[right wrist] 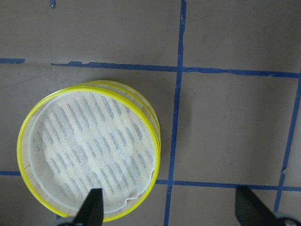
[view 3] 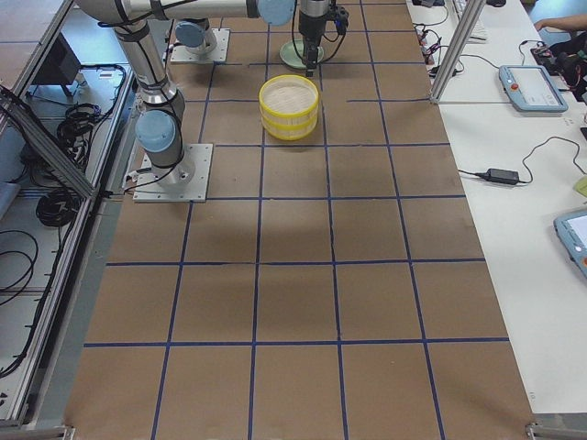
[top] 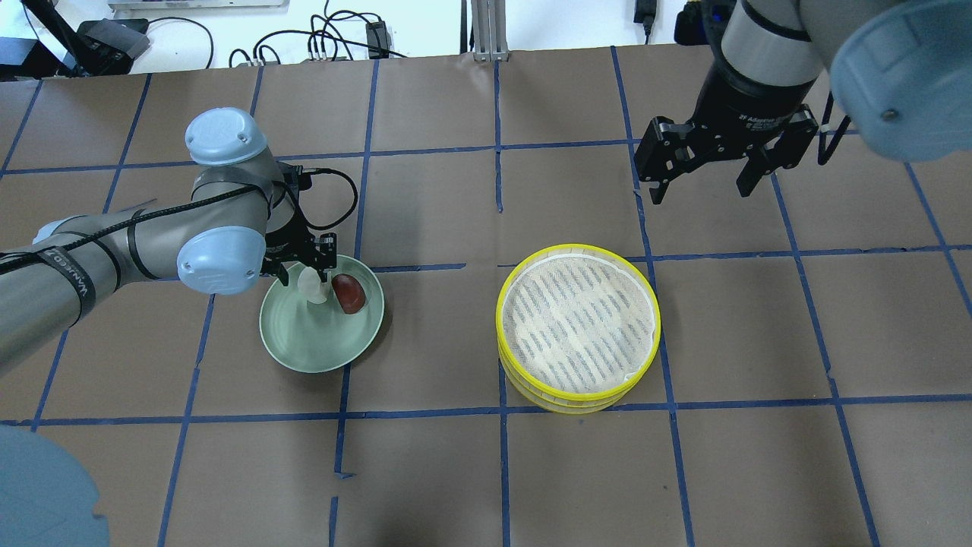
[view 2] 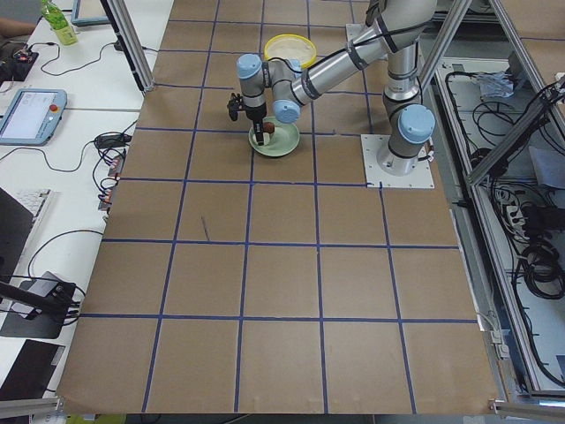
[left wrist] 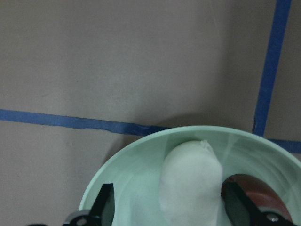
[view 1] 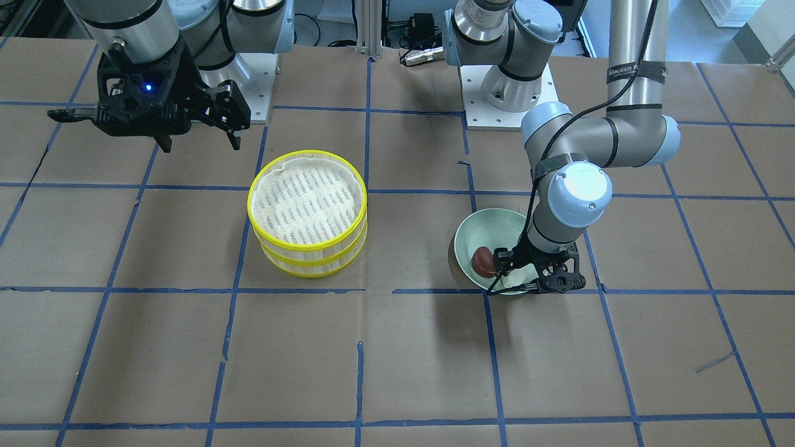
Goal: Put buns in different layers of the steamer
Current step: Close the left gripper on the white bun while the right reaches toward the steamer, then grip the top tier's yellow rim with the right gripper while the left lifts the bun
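Observation:
The white bun (left wrist: 190, 183) and the reddish-brown bun (top: 349, 292) lie side by side in a pale green plate (top: 311, 342). My left gripper (top: 307, 275) is lowered into the plate. Its open fingers (left wrist: 106, 202) straddle the white bun, with a gap on each side. The steamer (top: 579, 327) stands mid-table with its two yellow-rimmed layers stacked. The top liner (right wrist: 89, 167) is bare. My right gripper (top: 699, 182) is open and empty, and hangs above the table beyond the steamer.
The table is brown paper with a blue tape grid (top: 497, 266). The arm bases (view 1: 509, 99) stand at the robot's edge. Cables and desks lie off the table at the far side and ends.

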You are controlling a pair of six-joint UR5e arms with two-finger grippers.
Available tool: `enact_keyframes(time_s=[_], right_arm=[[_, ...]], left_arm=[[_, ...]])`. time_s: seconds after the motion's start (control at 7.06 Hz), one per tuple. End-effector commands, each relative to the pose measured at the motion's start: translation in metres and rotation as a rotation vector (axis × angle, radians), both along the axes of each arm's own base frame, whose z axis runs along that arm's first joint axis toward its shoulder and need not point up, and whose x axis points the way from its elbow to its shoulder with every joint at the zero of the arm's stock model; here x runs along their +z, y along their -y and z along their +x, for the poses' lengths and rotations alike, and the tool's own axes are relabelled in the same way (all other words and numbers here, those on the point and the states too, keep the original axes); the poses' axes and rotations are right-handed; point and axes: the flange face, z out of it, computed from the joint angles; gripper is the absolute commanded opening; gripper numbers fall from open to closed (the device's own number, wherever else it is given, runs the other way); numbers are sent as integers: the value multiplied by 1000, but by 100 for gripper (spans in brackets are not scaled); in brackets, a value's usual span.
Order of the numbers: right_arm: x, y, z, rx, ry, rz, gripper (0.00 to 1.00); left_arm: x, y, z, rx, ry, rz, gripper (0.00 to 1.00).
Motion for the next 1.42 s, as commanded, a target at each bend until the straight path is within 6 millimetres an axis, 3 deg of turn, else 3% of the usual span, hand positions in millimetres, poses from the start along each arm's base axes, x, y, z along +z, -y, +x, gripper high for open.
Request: enact_keyframes(time_s=[0.0,0.14,0.28,0.57,0.71,0.99,1.28], right_arm=[[-93,-3,2,-1,-3,-8,100],[-136,-12,2,-1,-4,-20,100],[-156,-22,1,-1,-4,-16,97],[-171,-32,0,-1,-9,21,92],[-173,-34,0,-2,-9,26,81],[-173,-34,0,-4,-9,26,35],[-173,-34,0,-2,-9,26,18]], left_arm=[[1,1,-3,6,-27,-7,1],[8,1,-3,9,-24,-27,0],[30,3,-8,20,-14,-73,0],[102,-20,-12,34,-10,-107,0],[145,-25,-13,34,-11,-84,0],[228,-24,-15,29,-12,-46,0],[248,-28,-22,65,-18,-53,0]])
